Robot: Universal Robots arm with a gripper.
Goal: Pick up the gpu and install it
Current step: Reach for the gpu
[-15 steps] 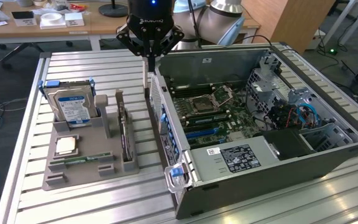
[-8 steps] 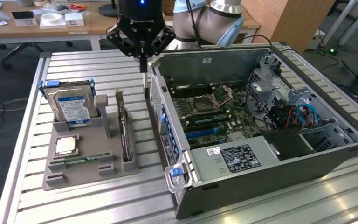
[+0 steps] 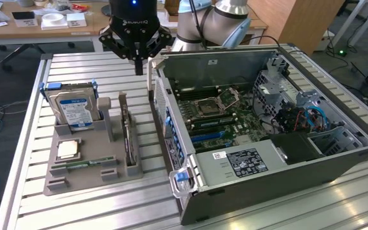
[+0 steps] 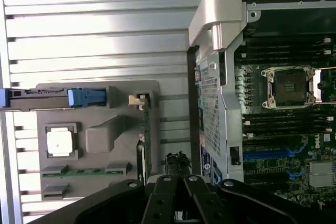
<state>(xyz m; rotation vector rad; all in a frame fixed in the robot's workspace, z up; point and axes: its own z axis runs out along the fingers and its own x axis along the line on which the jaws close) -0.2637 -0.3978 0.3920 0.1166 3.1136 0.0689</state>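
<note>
Exterior view: I log the gripper pinched closed on nothing, hanging over the slatted table. The gpu stands on edge in the grey holder, beside the open case.

Wrist view: closed gripper; the gpu sits edge-on in the holder, alongside the case.

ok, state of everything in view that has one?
gripper: jaws shut, holding nothing, up in the air
gpu: on edge in its slot in the gray tray, not picked up
hard drive: upright in tray holder
CPU: flat in tray pocket
RAM stick: on edge in tray slot
computer case: on its side, side panel off
CPU socket: empty
</note>
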